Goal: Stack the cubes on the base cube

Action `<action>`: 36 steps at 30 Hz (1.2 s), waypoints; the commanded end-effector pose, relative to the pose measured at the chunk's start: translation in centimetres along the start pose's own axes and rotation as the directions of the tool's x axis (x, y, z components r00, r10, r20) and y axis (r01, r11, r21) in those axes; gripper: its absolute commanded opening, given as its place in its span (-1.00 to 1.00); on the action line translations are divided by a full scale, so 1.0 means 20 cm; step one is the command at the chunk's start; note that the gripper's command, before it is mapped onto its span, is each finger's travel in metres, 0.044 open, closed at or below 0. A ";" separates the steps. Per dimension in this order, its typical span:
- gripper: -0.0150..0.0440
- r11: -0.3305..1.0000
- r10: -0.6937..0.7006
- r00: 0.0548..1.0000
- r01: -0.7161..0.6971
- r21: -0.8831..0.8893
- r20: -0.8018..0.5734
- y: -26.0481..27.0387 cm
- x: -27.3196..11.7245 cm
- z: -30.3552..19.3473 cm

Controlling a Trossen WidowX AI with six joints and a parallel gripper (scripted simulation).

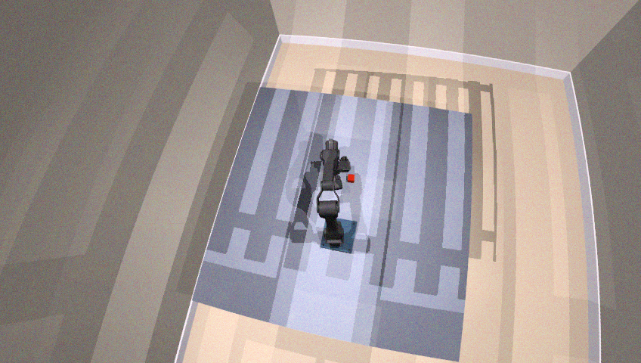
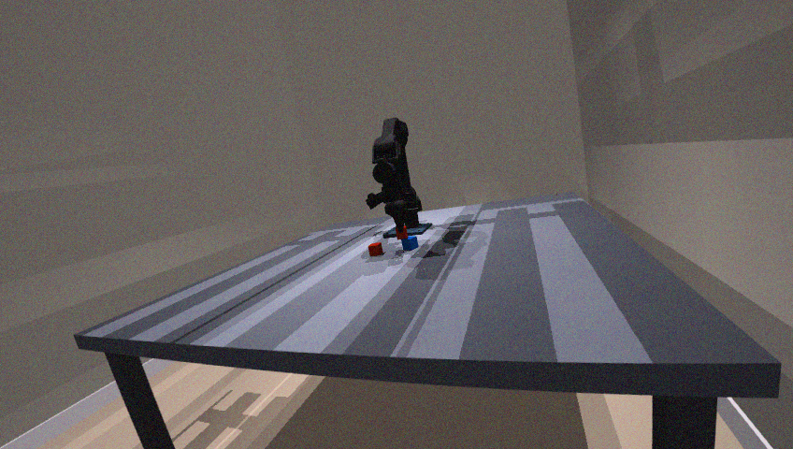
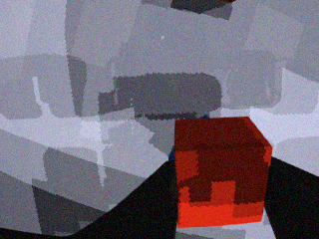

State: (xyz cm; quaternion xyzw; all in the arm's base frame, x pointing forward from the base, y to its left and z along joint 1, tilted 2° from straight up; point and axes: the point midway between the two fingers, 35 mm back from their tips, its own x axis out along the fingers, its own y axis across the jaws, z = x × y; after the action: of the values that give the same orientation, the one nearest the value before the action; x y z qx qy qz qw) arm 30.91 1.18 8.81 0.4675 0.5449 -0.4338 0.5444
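Observation:
My gripper (image 2: 399, 224) (image 3: 218, 169) points down, its two dark fingers on either side of a red cube (image 2: 401, 233) (image 3: 221, 171), shut on it. The held cube looks level. In the exterior view it is at the upper left of the blue base cube (image 2: 410, 242), overlapping its edge; whether it touches the base top cannot be told. In the wrist view it hides nearly all of the base cube (image 3: 171, 155). The other red cube (image 1: 351, 178) (image 2: 375, 249) lies on the table, left of the base in the exterior view. The arm hides the base in the top view.
The arm stands on a dark blue mounting plate (image 1: 349, 234) (image 2: 424, 228) on the grey table (image 1: 422, 314) (image 2: 500, 311). Striped shadows cross the table and blur outlines. The arm's camera bracket (image 1: 344, 164) sticks out on the side of the loose red cube.

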 end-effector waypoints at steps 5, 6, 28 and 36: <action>0.20 1.000 -0.005 1.000 0.005 0.004 -0.004 0.00 0.01 0.00; 0.20 1.000 -0.005 1.000 0.005 0.004 -0.004 0.00 0.01 0.00; 0.20 1.000 0.000 1.000 0.000 0.000 0.000 0.00 -0.14 0.00; 0.20 1.000 0.000 1.000 0.000 0.000 0.000 0.00 -0.15 0.00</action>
State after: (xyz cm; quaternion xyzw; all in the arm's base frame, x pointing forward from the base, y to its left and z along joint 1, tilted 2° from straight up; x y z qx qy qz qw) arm 30.72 1.06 11.51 0.4667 0.5463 -0.4367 0.5414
